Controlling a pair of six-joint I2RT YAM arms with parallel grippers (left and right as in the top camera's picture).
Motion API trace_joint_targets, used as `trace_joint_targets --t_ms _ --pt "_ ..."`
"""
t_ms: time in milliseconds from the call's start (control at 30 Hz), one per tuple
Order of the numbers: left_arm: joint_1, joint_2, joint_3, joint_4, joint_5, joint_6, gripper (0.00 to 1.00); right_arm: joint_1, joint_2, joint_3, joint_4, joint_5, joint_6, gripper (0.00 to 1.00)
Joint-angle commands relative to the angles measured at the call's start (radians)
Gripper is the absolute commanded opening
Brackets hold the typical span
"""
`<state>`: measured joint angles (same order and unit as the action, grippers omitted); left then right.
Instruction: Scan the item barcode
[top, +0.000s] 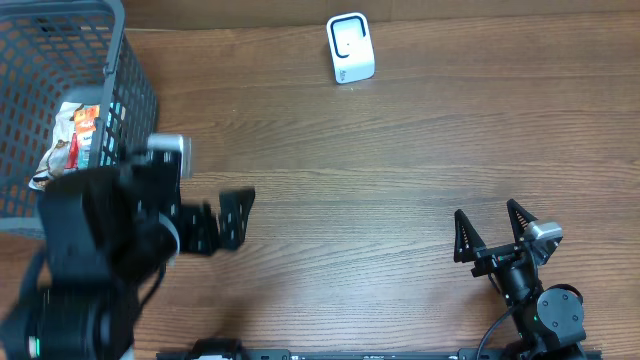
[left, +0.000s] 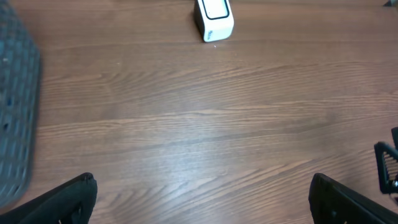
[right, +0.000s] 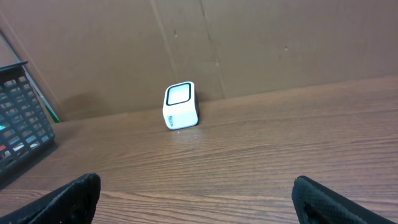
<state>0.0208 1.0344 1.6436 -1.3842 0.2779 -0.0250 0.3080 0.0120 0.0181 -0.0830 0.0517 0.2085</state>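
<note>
The item, a crinkled white packet with red and orange print (top: 75, 138), lies inside the grey mesh basket (top: 125, 70) at the far left. A small white barcode scanner (top: 350, 48) stands upright at the back of the table; it also shows as the scanner (left: 214, 18) and the scanner (right: 180, 106). My left gripper (top: 218, 225) hovers open just right of the basket, with only bare wood between its fingers (left: 81, 190). My right gripper (top: 492, 228) stands open at the front right, also empty, pointing toward the scanner.
The basket's wall (left: 15, 112) fills the left edge of the left wrist view and its corner (right: 22, 124) shows in the right wrist view. A brown cardboard wall (right: 249, 43) backs the wooden table (top: 400, 150).
</note>
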Motion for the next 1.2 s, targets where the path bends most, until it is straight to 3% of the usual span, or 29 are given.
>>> trace_joint_targets --t_ms 0,133,233,600,1000,1167 --pt "-0.003 0.082 0.06 -0.007 0.057 0.023 1.0 -0.003 -0.005 -0.01 0.004 -0.002 -0.004 1.0" --pt "0.0 0.139 0.064 0.073 0.052 0.106 1.0 -0.003 -0.005 -0.01 0.004 -0.002 -0.004 1.0" --pt "0.014 0.173 0.102 0.125 0.024 0.062 0.96 -0.003 -0.005 -0.01 0.004 -0.002 -0.004 1.0" --pt "0.205 0.444 0.492 0.144 -0.103 0.027 0.98 -0.003 -0.005 -0.01 0.004 -0.002 -0.004 1.0" --pt "0.354 0.533 0.508 0.209 -0.369 0.021 1.0 -0.003 -0.005 -0.01 0.004 -0.002 -0.004 1.0" --pt "0.427 0.548 0.505 0.208 -0.384 0.001 1.0 -0.003 -0.005 -0.01 0.004 -0.002 -0.004 1.0"
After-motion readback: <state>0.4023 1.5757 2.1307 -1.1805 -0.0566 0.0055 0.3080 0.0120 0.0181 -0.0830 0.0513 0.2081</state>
